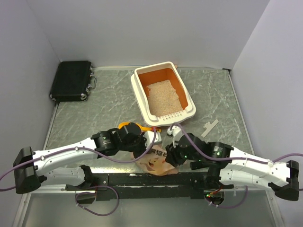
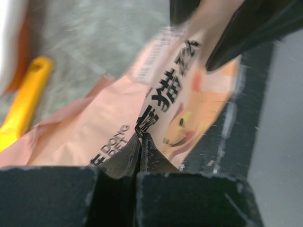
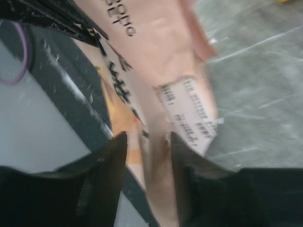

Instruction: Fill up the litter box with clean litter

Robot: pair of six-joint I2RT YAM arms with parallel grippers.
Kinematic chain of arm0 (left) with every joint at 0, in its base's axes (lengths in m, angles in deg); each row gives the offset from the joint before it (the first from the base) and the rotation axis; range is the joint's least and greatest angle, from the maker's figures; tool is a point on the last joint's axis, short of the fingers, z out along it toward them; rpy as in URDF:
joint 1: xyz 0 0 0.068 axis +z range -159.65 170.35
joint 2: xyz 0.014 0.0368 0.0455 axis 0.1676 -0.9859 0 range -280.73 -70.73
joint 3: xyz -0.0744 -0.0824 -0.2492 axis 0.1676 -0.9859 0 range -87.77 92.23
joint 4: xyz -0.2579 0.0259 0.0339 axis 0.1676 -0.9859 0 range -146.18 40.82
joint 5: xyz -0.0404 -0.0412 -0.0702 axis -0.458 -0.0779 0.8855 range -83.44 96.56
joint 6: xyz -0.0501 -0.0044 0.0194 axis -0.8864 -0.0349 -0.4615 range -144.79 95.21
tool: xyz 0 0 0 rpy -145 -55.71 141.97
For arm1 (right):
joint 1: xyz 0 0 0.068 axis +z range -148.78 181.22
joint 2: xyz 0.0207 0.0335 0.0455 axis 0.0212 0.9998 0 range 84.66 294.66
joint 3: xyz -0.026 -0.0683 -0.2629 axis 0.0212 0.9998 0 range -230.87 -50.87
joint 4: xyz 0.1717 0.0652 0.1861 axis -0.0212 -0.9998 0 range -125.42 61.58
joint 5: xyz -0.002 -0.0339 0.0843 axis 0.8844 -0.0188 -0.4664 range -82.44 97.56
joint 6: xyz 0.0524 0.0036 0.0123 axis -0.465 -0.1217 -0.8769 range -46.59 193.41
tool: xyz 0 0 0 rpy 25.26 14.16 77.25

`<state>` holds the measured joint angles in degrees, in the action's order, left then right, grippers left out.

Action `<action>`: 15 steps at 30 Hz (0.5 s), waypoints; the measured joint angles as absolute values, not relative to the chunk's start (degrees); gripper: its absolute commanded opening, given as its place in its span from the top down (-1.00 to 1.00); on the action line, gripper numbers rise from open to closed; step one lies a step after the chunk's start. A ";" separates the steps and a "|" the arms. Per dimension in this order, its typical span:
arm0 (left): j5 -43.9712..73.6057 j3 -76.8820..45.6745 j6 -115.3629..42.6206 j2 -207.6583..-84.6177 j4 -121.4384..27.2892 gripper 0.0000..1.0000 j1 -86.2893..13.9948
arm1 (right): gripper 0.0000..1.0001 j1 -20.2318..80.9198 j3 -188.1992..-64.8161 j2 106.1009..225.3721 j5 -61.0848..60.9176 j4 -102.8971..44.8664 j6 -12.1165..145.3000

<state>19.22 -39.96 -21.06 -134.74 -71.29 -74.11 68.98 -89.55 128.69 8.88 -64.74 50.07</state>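
**Gripping at the litter bag, box waiting behind**

Both arms meet over the pink bag (image 1: 158, 163) at the near edge of the surface (image 1: 104, 104), just in front of the black rail.

The left fingers (image 2: 141, 144) are fully shut, and their tips touch the printed side of the bag (image 2: 118, 118). A fold of the film is caught between them.

The right fingers (image 3: 118, 151) stand partly open. A strip of the bag (image 3: 161, 56) runs through the gap between them, and they do not look pressed on it. This view is blurred.

The litter box (image 1: 140, 97) stands on the far middle of the surface, well apart from the bag and a little to the right. Its slotted end points toward the arms. The litter (image 1: 163, 97) lies inside it as a pale sandy layer over the middle and near part of the floor. The far part of the orange floor is bare.

A yellow scoop (image 1: 130, 126) lies on the surface between the box and the bag, partly hidden by the left arm. In the left wrist view its handle (image 2: 26, 94) is just beside the edge of the bag.

A black case (image 1: 72, 80) sits in the far left corner.
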 measured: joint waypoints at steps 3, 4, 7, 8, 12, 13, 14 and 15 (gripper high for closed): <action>16.38 -39.98 -22.53 -133.04 -72.07 0.99 -71.21 | -1.00 61.68 -91.41 127.24 9.86 -65.24 49.62; 15.59 -39.98 -22.75 -132.10 -72.82 0.99 -69.98 | -1.00 57.66 -91.82 126.57 9.51 -65.28 49.96; 12.07 -39.98 -23.12 -128.71 -76.31 0.99 -66.60 | -1.00 47.22 -92.61 124.97 10.52 -65.89 49.99; 10.30 -39.98 -23.38 -127.22 -77.87 0.99 -65.26 | -1.00 43.83 -92.92 124.64 10.63 -66.48 49.72; 4.27 -39.98 -24.63 -122.65 -82.67 0.99 -62.64 | -1.00 33.18 -93.29 125.54 12.53 -67.99 48.04; 3.55 -39.96 -25.15 -122.15 -83.44 0.98 -62.53 | -1.00 30.82 -93.40 126.52 13.78 -68.87 47.25; 2.72 -39.98 -25.65 -121.80 -84.27 0.98 -62.49 | -1.00 28.77 -93.55 127.46 15.09 -69.85 46.56; 2.13 -39.98 -26.09 -121.67 -84.66 0.98 -62.44 | -1.00 26.30 -93.64 128.77 16.44 -70.53 45.90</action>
